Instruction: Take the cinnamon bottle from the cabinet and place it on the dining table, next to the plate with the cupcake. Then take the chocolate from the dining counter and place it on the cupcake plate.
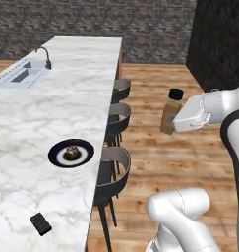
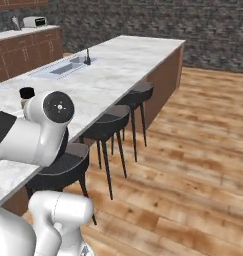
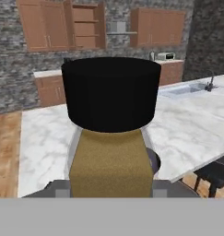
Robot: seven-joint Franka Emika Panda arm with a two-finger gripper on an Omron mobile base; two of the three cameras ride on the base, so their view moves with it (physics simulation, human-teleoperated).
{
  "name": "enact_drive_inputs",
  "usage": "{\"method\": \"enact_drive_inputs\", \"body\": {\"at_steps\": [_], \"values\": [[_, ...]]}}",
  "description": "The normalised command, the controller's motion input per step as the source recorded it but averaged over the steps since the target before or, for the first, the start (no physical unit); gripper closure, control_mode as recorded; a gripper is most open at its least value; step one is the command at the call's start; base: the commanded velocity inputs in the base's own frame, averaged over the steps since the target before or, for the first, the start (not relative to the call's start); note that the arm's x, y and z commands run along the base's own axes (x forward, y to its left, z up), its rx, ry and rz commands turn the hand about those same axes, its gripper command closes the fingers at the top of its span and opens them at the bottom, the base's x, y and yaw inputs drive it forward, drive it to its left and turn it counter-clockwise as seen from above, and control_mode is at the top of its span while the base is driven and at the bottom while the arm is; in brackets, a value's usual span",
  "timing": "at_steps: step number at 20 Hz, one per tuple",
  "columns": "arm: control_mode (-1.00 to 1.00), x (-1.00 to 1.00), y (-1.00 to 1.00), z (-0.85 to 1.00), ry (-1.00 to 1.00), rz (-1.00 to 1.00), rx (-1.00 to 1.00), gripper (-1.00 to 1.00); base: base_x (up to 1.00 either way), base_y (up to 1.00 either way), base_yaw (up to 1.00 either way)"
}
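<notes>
The tan-brown bottle (image 1: 171, 112) with its round black cap is standing upright in the air, beside the tabletop (image 1: 52, 113); the end effector (image 1: 176, 123) is gripping its body narrowly.

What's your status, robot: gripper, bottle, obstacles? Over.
Gripper shut on cinnamon bottle, held above the floor beside the stools. Plate with cupcake waits on dining table. Path looks clear.

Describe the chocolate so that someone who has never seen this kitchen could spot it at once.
Start at the dining counter, the long white marble slab with a sink at its far end. Near its stool-side edge sits the plate with the cupcake; closer to the camera than that plate lies the chocolate. It is a small flat black rectangle lying bare on the marble, not round like the plate.
</notes>
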Motion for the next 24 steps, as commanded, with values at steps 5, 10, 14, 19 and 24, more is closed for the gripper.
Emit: {"method": "enact_drive_inputs", "body": {"at_steps": [5,10,14,19,24], "values": [[1.0,0.0,0.0,0.0,0.0,0.0,0.0,1.0,0.27,-0.17,0.49],[1.0,0.0,0.0,0.0,0.0,0.0,0.0,1.0,0.27,-0.21,0.46],[1.0,0.0,0.0,0.0,0.0,0.0,0.0,1.0,0.32,-0.27,0.35],[1.0,0.0,0.0,0.0,0.0,0.0,0.0,1.0,0.31,-0.32,0.28],[1.0,0.0,0.0,0.0,0.0,0.0,0.0,1.0,0.33,-0.39,0.21]]}}
